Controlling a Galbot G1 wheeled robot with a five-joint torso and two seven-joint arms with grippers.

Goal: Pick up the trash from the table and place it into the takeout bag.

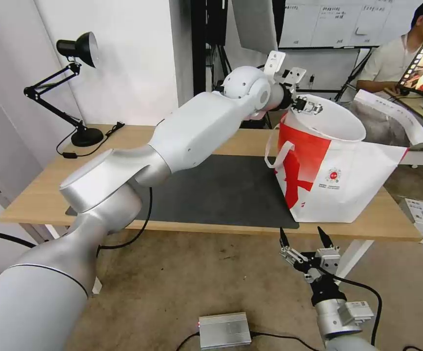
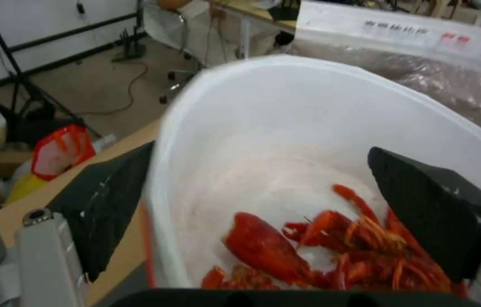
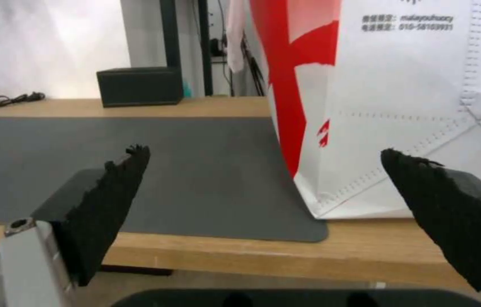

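In the head view, the left gripper (image 1: 308, 105) hung at the open mouth of the takeout bag (image 1: 340, 183), which stood on the tabletop (image 1: 35, 197) with one corner on the dark grey mat (image 1: 221, 192). How far its fingers were spread could not be told from here. The right gripper (image 1: 305, 238) waited below the tabletop's near edge, just in front of the bag, its fingers spread wide with nothing between them. A black desk lamp (image 1: 77, 83) stood at the far corner of the tabletop, well apart from the bag, and a silver box (image 1: 224, 330) lay on the floor.

In the left wrist view, the left gripper's fingers (image 2: 104, 200) stood wide apart on either side of the rim of the white bowl (image 2: 331, 128), whose red shells (image 2: 343, 251) lay heaped at its low side; whether the fingers touched the bowl could not be told.

In the right wrist view, the right gripper's fingers (image 3: 104, 200) were spread wide and held nothing. Beyond them the takeout bag stood on the mat's corner, and a black box (image 3: 140, 86) sat on the tabletop behind the mat, farther back than the bag.
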